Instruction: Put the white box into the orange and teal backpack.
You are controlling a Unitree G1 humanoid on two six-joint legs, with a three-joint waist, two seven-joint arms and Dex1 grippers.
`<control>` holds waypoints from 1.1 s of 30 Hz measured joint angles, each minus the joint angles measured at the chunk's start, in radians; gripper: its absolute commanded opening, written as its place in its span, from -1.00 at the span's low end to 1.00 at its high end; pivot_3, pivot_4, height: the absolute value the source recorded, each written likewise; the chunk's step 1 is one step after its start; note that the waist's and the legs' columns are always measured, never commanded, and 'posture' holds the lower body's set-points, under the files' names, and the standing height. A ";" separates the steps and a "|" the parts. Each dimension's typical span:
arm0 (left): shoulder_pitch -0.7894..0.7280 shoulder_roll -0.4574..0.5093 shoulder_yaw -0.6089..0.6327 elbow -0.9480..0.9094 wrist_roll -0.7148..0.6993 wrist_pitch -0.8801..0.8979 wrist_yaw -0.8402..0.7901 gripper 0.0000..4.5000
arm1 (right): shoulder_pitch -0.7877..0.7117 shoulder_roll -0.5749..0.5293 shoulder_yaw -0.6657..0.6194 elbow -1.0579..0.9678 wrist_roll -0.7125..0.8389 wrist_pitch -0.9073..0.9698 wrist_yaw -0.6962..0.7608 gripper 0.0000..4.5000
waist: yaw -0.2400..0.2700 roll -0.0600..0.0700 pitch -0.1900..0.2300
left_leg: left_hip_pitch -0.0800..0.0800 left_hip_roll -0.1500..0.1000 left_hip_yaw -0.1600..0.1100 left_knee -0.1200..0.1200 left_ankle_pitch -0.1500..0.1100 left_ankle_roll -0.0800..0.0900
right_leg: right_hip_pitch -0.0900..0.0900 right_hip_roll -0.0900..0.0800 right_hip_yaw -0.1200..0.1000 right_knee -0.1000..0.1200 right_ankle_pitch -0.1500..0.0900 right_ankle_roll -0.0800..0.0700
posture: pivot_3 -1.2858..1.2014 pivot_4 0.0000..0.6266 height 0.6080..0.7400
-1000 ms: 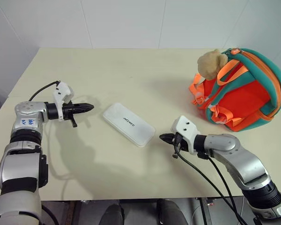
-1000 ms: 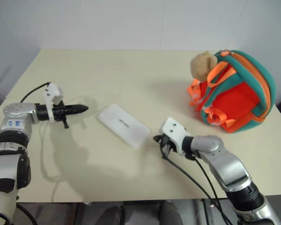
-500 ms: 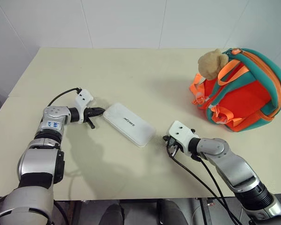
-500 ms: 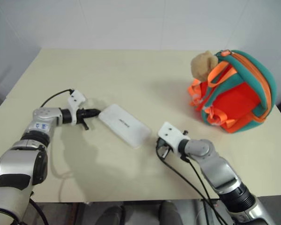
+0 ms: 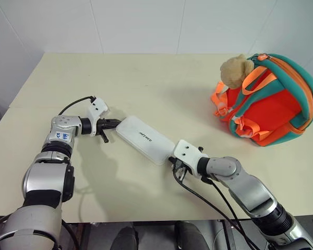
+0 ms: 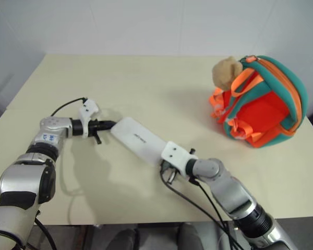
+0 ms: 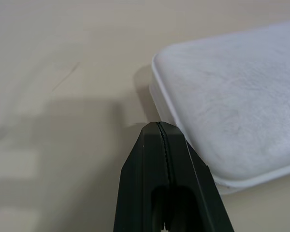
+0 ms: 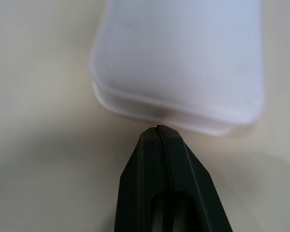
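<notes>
The white box (image 5: pixel 145 139) lies flat on the cream table (image 5: pixel 146 83), slanting from upper left to lower right, with dark lettering on its lid. My left gripper (image 5: pixel 116 123) is shut, its tip against the box's upper-left end (image 7: pixel 232 106). Shut as well, my right gripper (image 5: pixel 171 160) has its tip at the box's lower-right end (image 8: pixel 183 63). The orange and teal backpack (image 5: pixel 274 101) stands at the table's right, a tan plush bear (image 5: pixel 236 69) at its top, well away from both grippers.
White walls rise behind the table. Black cables trail from both wrists over the tabletop. The table's front edge (image 5: pixel 146 221) runs just below my arms.
My left gripper has swung right to the box's upper-left end. My right gripper has slid left to the box's lower-right end. The box has barely moved.
</notes>
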 measured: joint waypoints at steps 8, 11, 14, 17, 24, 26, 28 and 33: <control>0.002 0.042 -0.001 -0.012 0.000 0.000 -0.075 -1.00 | -0.033 0.024 0.002 0.049 -0.016 -0.013 0.000 -0.95 | -0.001 0.000 0.000 | 0.000 0.000 0.000 0.000 0.000 0.000 | 0.000 0.000 0.000 0.001 0.000 0.000 | 0.03 -0.52 1.00; 0.009 0.052 -0.002 -0.026 0.000 -0.001 -0.110 -1.00 | -0.039 0.016 0.003 0.052 -0.034 -0.014 0.002 -0.95 | -0.001 0.000 0.000 | 0.000 0.000 0.000 0.000 0.000 0.000 | 0.000 0.000 0.000 0.001 0.000 0.000 | 0.03 -0.52 1.00; 0.033 0.064 -0.004 -0.048 0.000 -0.001 -0.149 -1.00 | -0.045 0.004 0.004 0.053 -0.048 -0.014 0.011 -0.95 | -0.001 0.000 0.000 | 0.000 0.000 0.000 0.000 0.000 0.000 | 0.000 0.000 0.000 0.001 0.000 0.000 | 0.03 -0.52 1.00; 0.051 0.072 -0.006 -0.067 -0.002 -0.001 -0.195 -1.00 | -0.050 -0.014 0.003 0.053 -0.056 -0.017 0.025 -0.95 | 0.000 0.000 0.000 | 0.000 0.000 0.000 0.000 0.000 0.000 | 0.000 0.000 0.000 0.001 0.000 0.000 | 0.03 -0.52 1.00; 0.112 0.084 -0.011 -0.173 -0.010 0.017 -0.289 -1.00 | -0.064 -0.056 -0.003 0.063 -0.071 -0.028 0.060 -0.95 | 0.000 0.000 0.000 | 0.000 0.000 0.000 0.000 0.000 0.000 | 0.000 0.000 0.000 0.001 0.000 0.000 | 0.03 -0.52 1.00; 0.140 0.084 -0.013 -0.211 -0.015 0.033 -0.317 -1.00 | -0.068 -0.067 -0.008 0.071 -0.075 -0.035 0.070 -0.95 | -0.001 0.000 0.000 | 0.000 0.000 0.000 0.000 0.000 0.000 | 0.000 0.000 0.000 0.001 0.000 0.000 | 0.03 -0.52 1.00; 0.160 0.085 -0.013 -0.253 -0.023 0.050 -0.330 -1.00 | -0.073 -0.074 -0.010 0.079 -0.077 -0.040 0.077 -0.95 | 0.000 0.000 0.000 | 0.000 0.000 0.000 0.000 0.000 0.000 | 0.000 0.000 0.000 0.001 0.000 0.000 | 0.03 -0.52 1.00; 0.254 0.088 -0.012 -0.426 -0.056 0.138 -0.355 -1.00 | -0.081 -0.084 -0.019 0.088 -0.087 -0.050 0.089 -0.95 | -0.001 0.000 0.000 | 0.000 0.000 0.000 0.000 0.000 0.000 | 0.000 0.000 0.000 0.001 0.000 0.000 | 0.03 -0.52 1.00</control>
